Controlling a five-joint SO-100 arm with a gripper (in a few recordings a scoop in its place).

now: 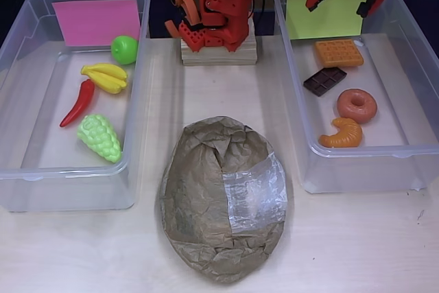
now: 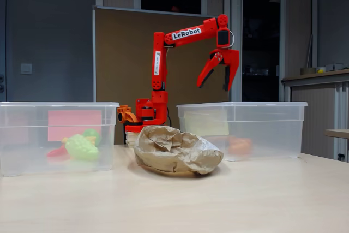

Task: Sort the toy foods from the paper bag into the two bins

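Looks like the sorting is pretty much wrapped up here. In the overhead view, the clear plastic tub with the pink paper label (image 1: pixel 75 94) is loaded with the green toy apple (image 1: pixel 124 49), the yellow toy bananas (image 1: pixel 105 77), the red toy chili (image 1: pixel 78 102) and the pale green toy grapes (image 1: pixel 100 138). The clear plastic tub with the yellow-green label (image 1: pixel 363 87) is loaded with the orange toy waffle (image 1: pixel 339 53), the brown toy chocolate bar (image 1: pixel 324 80), the brown-pink toy donut (image 1: pixel 357 105) and the orange toy croissant (image 1: pixel 342 133).

The crumpled brown paper bag with the shiny tape patch (image 1: pixel 223 207) is parked on the light wooden counter (image 1: pixel 357 245) between the two tubs, nearer the camera. Nothing is left inside, as can be seen, since it's open from above.

Best guess for the step in hand: the bag has no leftover to fetch. If it had one, the crumpled top would need to be approached slowly from directly above and the fingers spread wide, so the paper isn't dragged off the counter.

As for the pose, the red gripper (image 2: pixel 219 72) is held high above the far end of the yellow-green-labelled tub, fingers pointed down and spread apart, nothing held. The forearm is stretched out roughly level from the upright upper arm.
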